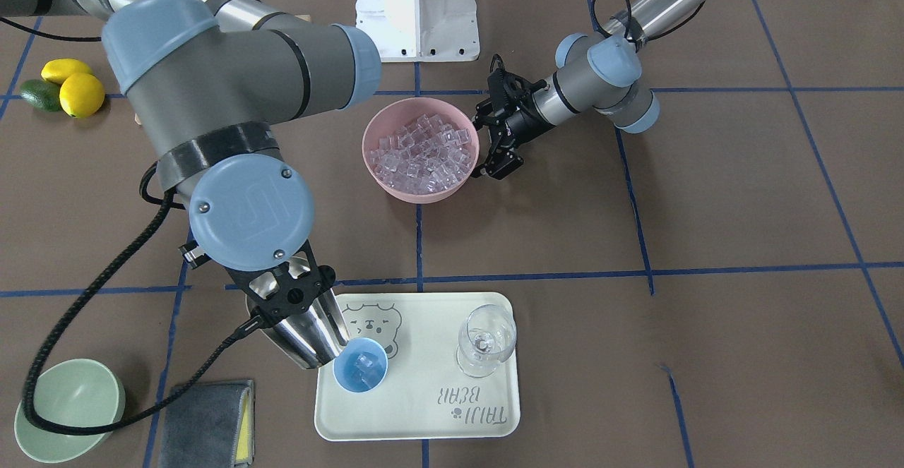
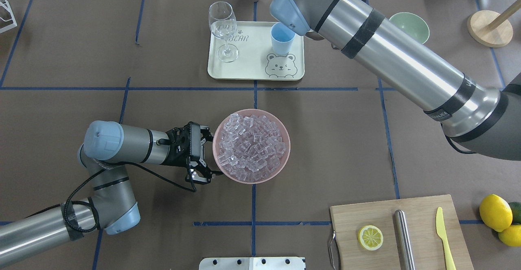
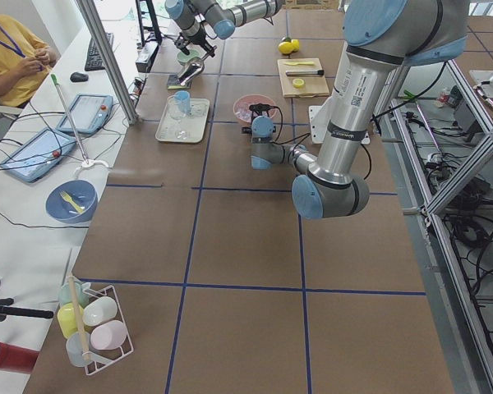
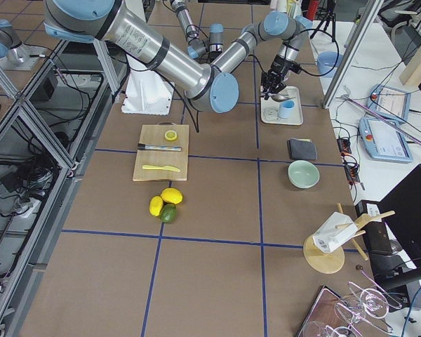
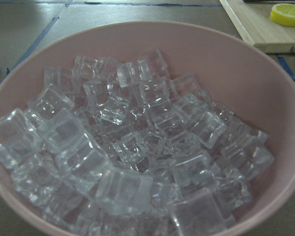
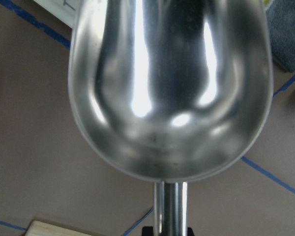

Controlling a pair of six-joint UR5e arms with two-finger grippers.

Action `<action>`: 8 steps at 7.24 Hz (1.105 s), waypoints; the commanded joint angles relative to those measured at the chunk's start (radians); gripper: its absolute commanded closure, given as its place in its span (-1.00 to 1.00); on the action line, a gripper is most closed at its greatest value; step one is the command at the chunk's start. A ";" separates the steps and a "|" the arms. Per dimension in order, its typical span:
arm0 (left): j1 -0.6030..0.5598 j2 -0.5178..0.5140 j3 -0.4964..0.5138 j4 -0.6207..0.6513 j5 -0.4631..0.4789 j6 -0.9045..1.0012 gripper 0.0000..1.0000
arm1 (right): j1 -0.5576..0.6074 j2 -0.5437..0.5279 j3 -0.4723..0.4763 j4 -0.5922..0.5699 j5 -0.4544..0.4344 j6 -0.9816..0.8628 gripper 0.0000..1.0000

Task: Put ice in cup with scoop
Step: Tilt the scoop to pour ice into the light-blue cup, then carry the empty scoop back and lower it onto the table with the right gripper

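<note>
**Right gripper tipped the steel scoop at the blue cup; left gripper open beside the ice bowl**

The right gripper (image 1: 288, 297) was clamped on the thin handle of the stainless-steel scoop (image 1: 311, 337). The scoop's long axis ran from the gripper away from the robot and steeply downward. Its open mouth pointed into the light-blue cup (image 1: 360, 373), with the lip at the cup's rim. Whether the two touched could not be told. The wrist view showed only shiny metal in the trough. A few clear ice cubes (image 1: 364, 363) lay in the cup.

The cup stood upright on a cream tray (image 1: 424, 418), by the tray's edge on the robot's right and next to a printed bear face. The tray was lettered "TAIJI BEAR". A clear stemmed glass (image 1: 486, 337) stood near the tray's opposite edge. The tray lay toward the table's far edge from the robot.

A round blue joint cap (image 1: 251, 207) on the right arm bore a raised "UR" mark.

The left gripper (image 2: 207, 154) lay sideways near the table's middle, jaws spread wide and holding nothing. It sat just beside the rim of a pink bowl (image 2: 252, 180) heaped with more of the cubes.
</note>
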State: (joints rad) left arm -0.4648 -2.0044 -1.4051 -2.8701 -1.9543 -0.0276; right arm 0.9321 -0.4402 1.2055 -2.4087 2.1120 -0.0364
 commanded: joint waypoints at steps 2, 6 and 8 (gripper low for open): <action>0.000 0.001 0.000 0.000 0.000 0.000 -1.00 | 0.014 -0.189 0.359 -0.029 0.155 0.490 1.00; 0.002 0.001 0.003 0.000 0.000 0.000 -1.00 | -0.036 -0.634 0.793 0.212 0.172 0.832 1.00; 0.002 0.001 0.002 0.000 0.000 0.000 -1.00 | -0.108 -0.850 0.828 0.477 0.096 0.941 1.00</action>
State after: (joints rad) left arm -0.4641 -2.0034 -1.4030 -2.8701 -1.9543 -0.0276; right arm 0.8630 -1.1527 2.0064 -2.0995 2.2476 0.8328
